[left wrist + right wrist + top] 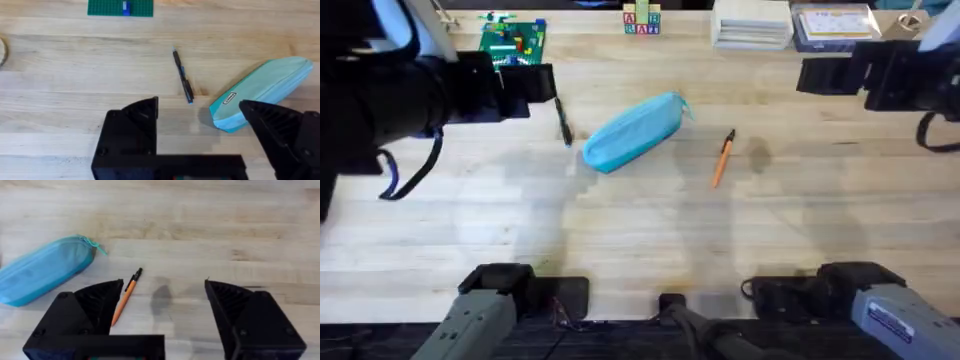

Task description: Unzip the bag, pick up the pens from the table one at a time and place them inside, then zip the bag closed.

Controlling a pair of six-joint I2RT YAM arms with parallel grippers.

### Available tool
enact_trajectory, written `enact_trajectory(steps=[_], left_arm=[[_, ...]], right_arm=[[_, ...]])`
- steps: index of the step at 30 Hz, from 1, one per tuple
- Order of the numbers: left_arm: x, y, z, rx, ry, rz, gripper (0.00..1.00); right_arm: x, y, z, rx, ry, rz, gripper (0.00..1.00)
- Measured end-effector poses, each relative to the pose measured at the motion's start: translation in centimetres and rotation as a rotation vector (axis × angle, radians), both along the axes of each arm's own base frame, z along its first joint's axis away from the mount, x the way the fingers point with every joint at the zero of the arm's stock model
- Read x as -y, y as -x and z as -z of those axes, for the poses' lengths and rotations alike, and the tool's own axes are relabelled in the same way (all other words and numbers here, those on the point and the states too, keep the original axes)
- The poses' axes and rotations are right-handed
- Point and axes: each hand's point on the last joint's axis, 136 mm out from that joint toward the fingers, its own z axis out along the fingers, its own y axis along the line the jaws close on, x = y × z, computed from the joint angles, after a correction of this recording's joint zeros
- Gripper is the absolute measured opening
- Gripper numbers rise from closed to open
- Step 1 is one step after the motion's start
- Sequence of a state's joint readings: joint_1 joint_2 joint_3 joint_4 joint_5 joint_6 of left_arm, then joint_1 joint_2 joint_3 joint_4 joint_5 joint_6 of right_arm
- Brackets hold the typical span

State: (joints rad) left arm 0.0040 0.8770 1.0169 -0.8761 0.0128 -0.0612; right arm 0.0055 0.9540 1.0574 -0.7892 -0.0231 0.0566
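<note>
While both claws [197, 120] [162, 300] gape empty, light-blue bag [633, 132] lies zipped, tilted.

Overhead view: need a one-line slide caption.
Start state: closed blue bag lies mid-table, dark pen to its left, orange pen to its right, both arms raised clear.

The table [650, 215] was pale planked wood with visible grain and a smooth, faintly sheened finish. The bag [633, 132] was soft light-blue cloth, matt and slightly creased, with a small label sewn at one end; the orange pen [722, 159] and the dark pen [563, 122] looked like smooth plastic. The fingers [247, 320] of both grippers were matt black plastic with finely ribbed inner faces.
</note>
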Motion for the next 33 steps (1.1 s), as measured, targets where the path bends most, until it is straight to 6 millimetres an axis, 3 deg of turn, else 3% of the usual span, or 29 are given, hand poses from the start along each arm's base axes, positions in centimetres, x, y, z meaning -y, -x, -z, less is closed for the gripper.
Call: enact_trajectory(steps=[7,23,27,33], left_arm=[[0.0,-0.8,1.6,-0.066,0.001,0.001,0.993],[0.0,-1.4,3.2,-0.126,-0.008,0.011,0.993],[0.7,-1.4,3.1,-0.121,-0.061,0.121,0.993],[3.4,-1.2,2.7,-0.072,-0.119,0.430,0.992]], right_arm=[[0.0,-0.6,1.2,-0.049,0.000,0.000,0.998],[0.0,-0.7,1.1,-0.045,0.000,0.000,0.997],[0.0,-0.7,1.1,-0.045,0.000,0.000,0.997],[0.0,-0.7,1.1,-0.045,0.000,0.000,0.997]])
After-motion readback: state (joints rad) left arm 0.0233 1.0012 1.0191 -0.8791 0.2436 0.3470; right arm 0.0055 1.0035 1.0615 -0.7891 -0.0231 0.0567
